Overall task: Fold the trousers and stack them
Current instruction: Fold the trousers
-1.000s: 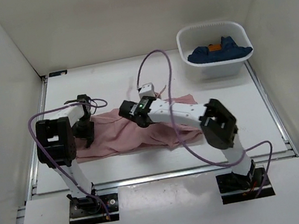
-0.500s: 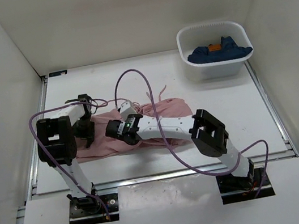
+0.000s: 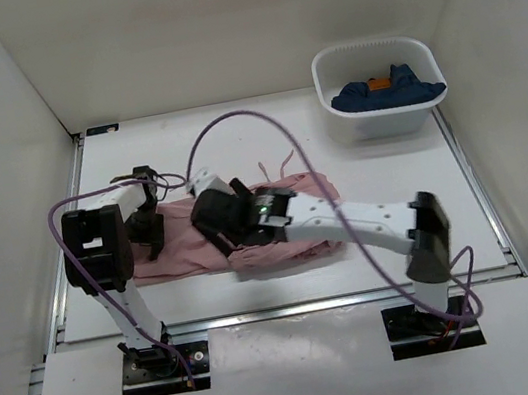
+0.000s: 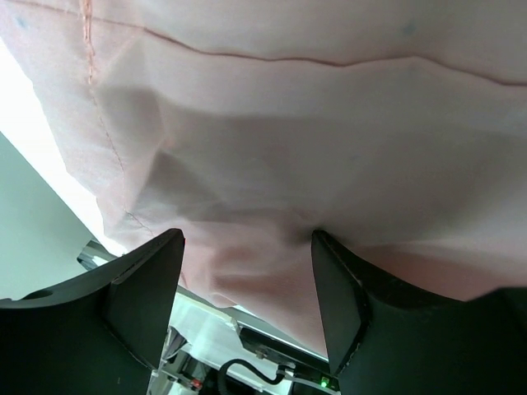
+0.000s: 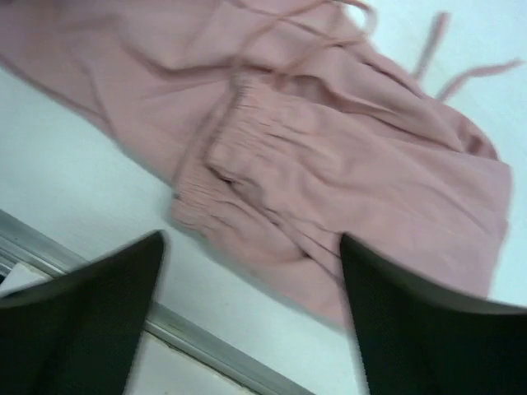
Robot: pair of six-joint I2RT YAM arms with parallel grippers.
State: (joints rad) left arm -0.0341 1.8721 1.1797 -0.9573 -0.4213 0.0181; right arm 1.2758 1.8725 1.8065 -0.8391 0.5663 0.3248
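On the white table [image 3: 183, 140], soft dusty-pink trousers [image 3: 183, 243] lie rumpled.

White tub [image 3: 385, 122] far right on table [image 3: 183, 140] — dark blue garment [image 3: 390, 91] inside.

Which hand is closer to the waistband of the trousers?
Right. The right hand hangs open over the waistband; the left hand is at the trousers' far left end.

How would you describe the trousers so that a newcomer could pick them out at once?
Look at the white table. Across its middle lies a crumpled garment: the trousers. Their dusty pink colour sets them apart from the dark blue garment in the tub at far right.
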